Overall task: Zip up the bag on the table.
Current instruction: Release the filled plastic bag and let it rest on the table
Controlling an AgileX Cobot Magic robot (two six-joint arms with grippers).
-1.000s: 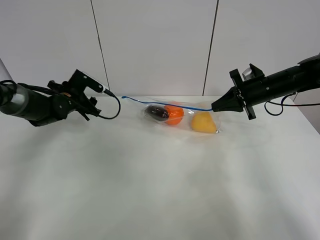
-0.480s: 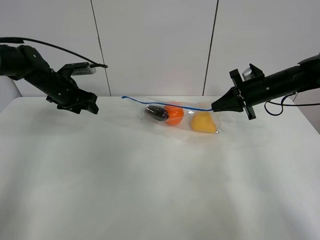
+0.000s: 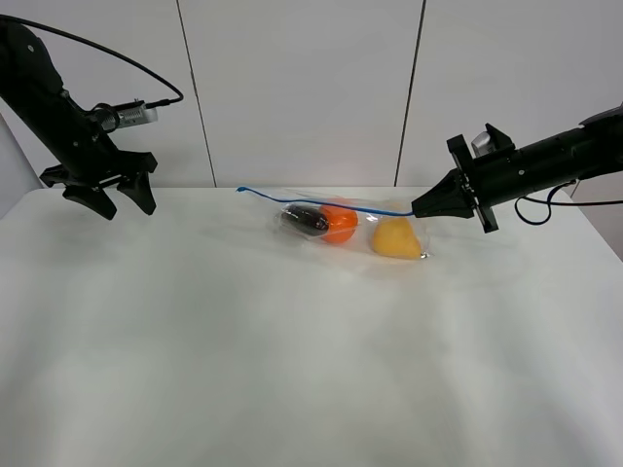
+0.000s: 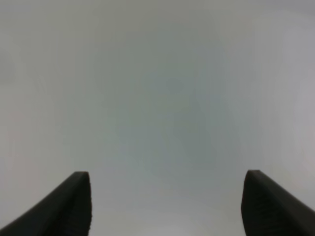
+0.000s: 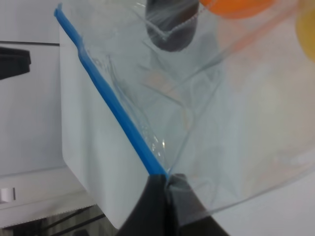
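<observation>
**Left arm swings clear, right keeps its pinch on the zipper**

Since half a second ago the left gripper has moved further left and turned to point down above the far left corner of the large white table. Its two black fingers are spread wide and hold nothing. The right gripper has not shifted, and its fingers are pressed together on the right end of the blue zipper strip.

One clear rectangular plastic zip bag lies at the far middle of the table. It holds three items: one round orange, one yellow pear and one dark purple eggplant.

The right wrist view shows the pinch up close: the closed tips meet the strip and the bag. The left wrist view shows only two parted fingertips over a blurred pale surface.
</observation>
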